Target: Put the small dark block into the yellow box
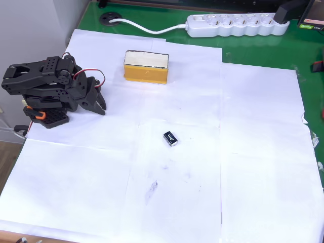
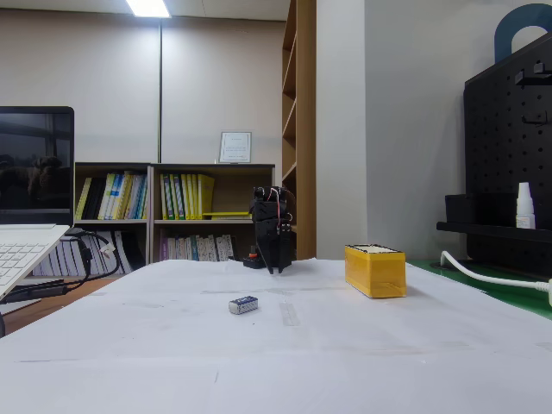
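The small dark block [image 1: 170, 138] lies flat on the white paper near the table's middle, white markings on its top; in the fixed view the block [image 2: 244, 304] sits in front of the arm. The yellow box [image 1: 146, 66] stands farther back, its cream inside facing up; in the fixed view the box [image 2: 375, 270] is at right. My black gripper [image 1: 99, 106] is folded low at the left of the overhead view, well away from both, its fingers together with nothing between them. In the fixed view the gripper [image 2: 277, 261] hangs down at the table's far end.
White paper sheets [image 1: 253, 167] cover a green table. A white power strip [image 1: 235, 25] with its cable lies along the back edge. In the fixed view a laptop [image 2: 26, 250] sits at the left and a black pegboard [image 2: 509, 155] at the right.
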